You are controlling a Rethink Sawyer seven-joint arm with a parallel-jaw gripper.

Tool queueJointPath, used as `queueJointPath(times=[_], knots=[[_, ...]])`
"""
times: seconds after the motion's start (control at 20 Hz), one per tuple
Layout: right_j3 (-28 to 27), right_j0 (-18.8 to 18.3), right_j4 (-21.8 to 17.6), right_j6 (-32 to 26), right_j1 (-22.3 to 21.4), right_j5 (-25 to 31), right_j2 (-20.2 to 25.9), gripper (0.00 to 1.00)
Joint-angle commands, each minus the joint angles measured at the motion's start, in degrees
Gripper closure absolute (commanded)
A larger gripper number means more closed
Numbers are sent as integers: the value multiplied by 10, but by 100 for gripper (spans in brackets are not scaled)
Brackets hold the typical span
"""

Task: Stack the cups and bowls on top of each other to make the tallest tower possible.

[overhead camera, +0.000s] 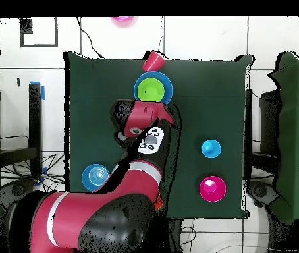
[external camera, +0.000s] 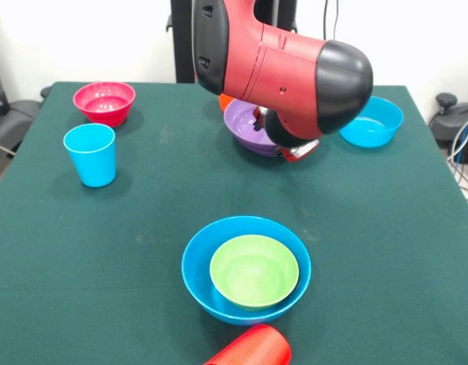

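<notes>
Hand [external camera: 298,150] is open as it hangs at the purple bowl [external camera: 245,122]; whether it is empty cannot be told. With the purple bowl as landmark on the green table [external camera: 143,228]: orange cup [external camera: 226,102] just behind, blue bowl [external camera: 371,122] beside, light blue cup [external camera: 90,154] and pink bowl [external camera: 105,102] well apart. Lime green bowl [external camera: 254,271] sits inside another blue bowl [external camera: 196,266], nearer the camera, with a red cup [external camera: 251,348] lying just beside it.
</notes>
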Motion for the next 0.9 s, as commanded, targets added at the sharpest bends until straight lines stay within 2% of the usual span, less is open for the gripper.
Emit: queueJointPath(times=[0.05, 0.5, 0.9], knots=[[31, 12, -23, -25, 22, -56, 87, 0], [42, 19, -28, -11, 20, -89, 80, 0], [40, 18, -28, -1, 36, -127, 75, 0]])
